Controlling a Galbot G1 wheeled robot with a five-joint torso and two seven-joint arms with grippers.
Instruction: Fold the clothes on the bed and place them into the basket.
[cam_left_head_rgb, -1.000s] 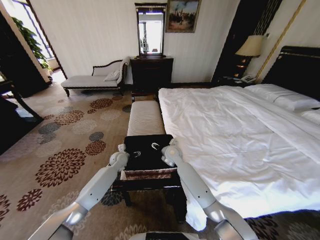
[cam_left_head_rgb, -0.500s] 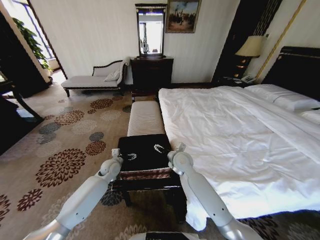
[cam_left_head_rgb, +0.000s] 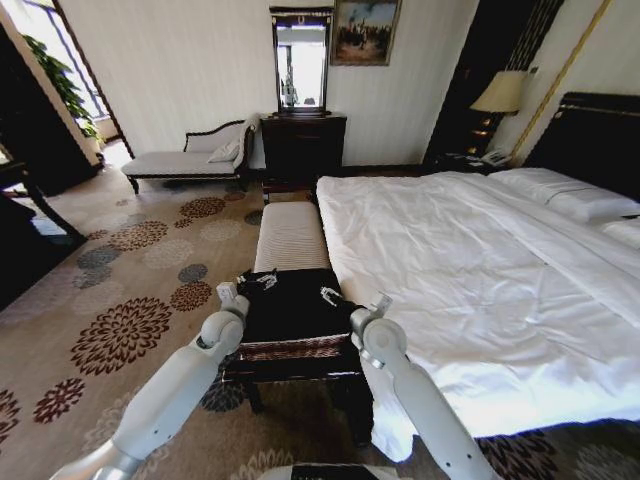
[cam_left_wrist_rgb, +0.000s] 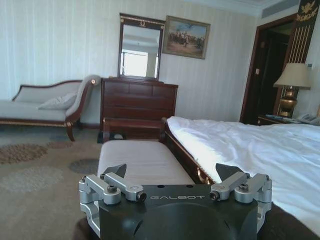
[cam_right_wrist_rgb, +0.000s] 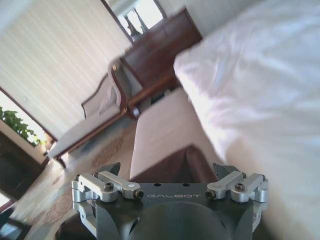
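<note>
Both grippers, left (cam_left_head_rgb: 262, 281) and right (cam_left_head_rgb: 332, 296), spread-fingered and empty, have drawn back and apart above the basket (cam_left_head_rgb: 292, 347). Below them the clothes (cam_left_head_rgb: 290, 305) lie on it (apparently released), bed (cam_left_head_rgb: 480, 270) alongside.

A furnished hotel-style bedroom.

A very wide bed (cam_left_head_rgb: 470, 260) with smooth white sheets, white pillows (cam_left_head_rgb: 570, 195) and a tall black headboard (cam_left_head_rgb: 590, 135) trimmed in gold fills the right side, a shaded lamp (cam_left_head_rgb: 500, 92) and a telephone (cam_left_head_rgb: 494, 156) beside it. At the bed's foot stand a pale striped bench (cam_left_head_rgb: 291, 235) and a wicker basket (cam_left_head_rgb: 292, 347). Against the striped wallpaper are a dark wooden dresser (cam_left_head_rgb: 303, 145) under a framed mirror (cam_left_head_rgb: 301, 60), a framed painting (cam_left_head_rgb: 364, 30) and a pale chaise longue (cam_left_head_rgb: 190, 158). Floral-patterned carpet (cam_left_head_rgb: 120, 300) covers the floor.
</note>
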